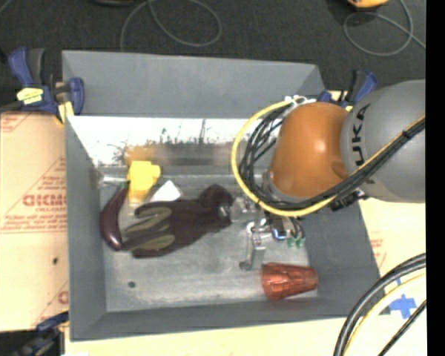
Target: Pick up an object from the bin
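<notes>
The jaws were held low just right of the dark glove (pixel 170 221), close to its cuff, probably to take it from the side. Whether they were open could not be told. A red ridged thing (pixel 289 281) lay further right of the glove.

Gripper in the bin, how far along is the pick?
Done: the gripper is down inside the bin, between the dark purple glove and the red ribbed object at the near right. In hand: nothing visibly held. Left: grasping one item and lifting it out.
</notes>
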